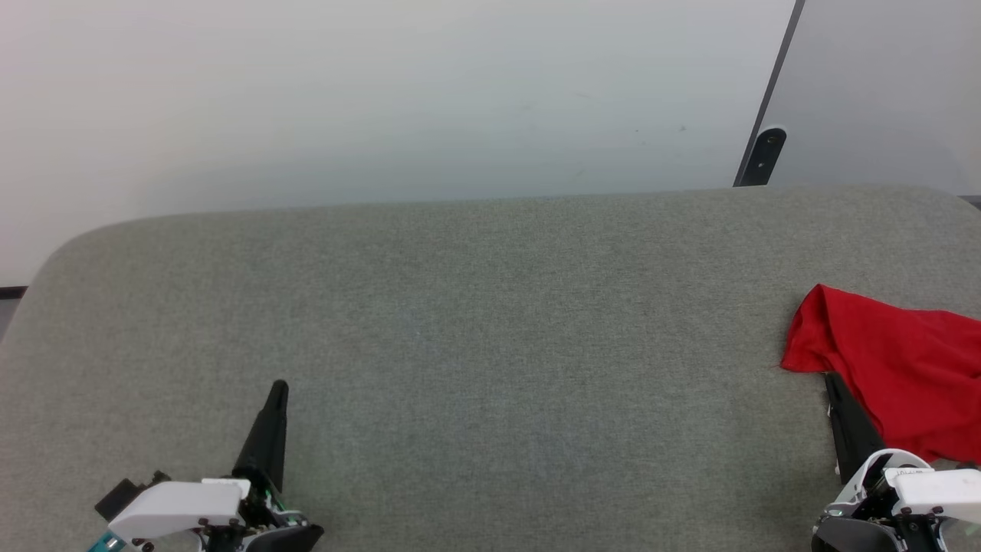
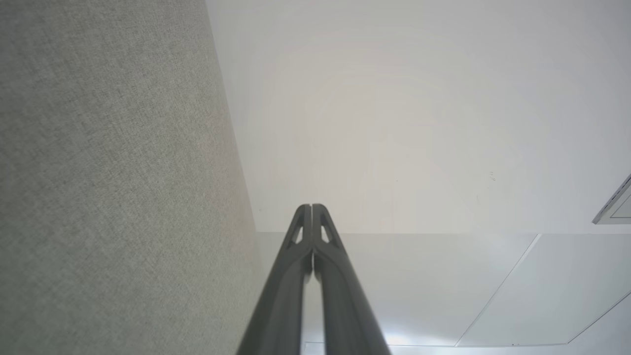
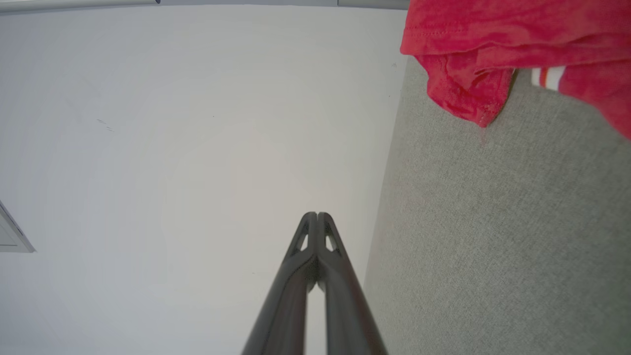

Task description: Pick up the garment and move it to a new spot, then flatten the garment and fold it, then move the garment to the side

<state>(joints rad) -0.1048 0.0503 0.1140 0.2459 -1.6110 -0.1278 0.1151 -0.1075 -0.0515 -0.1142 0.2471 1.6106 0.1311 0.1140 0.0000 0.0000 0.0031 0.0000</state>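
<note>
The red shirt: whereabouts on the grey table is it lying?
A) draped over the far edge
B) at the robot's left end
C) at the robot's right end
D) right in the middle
C: in the head view the shirt lies bunched up at the right end of the table.

Closed left end effector [image 2: 311, 209] beside grey fabric surface [image 2: 108, 187], white wall [image 2: 404, 123] beyond.

Bare test lab: grey fabric-covered table [image 1: 490, 307] amid plain white surfaces [image 1: 383, 92].
</note>
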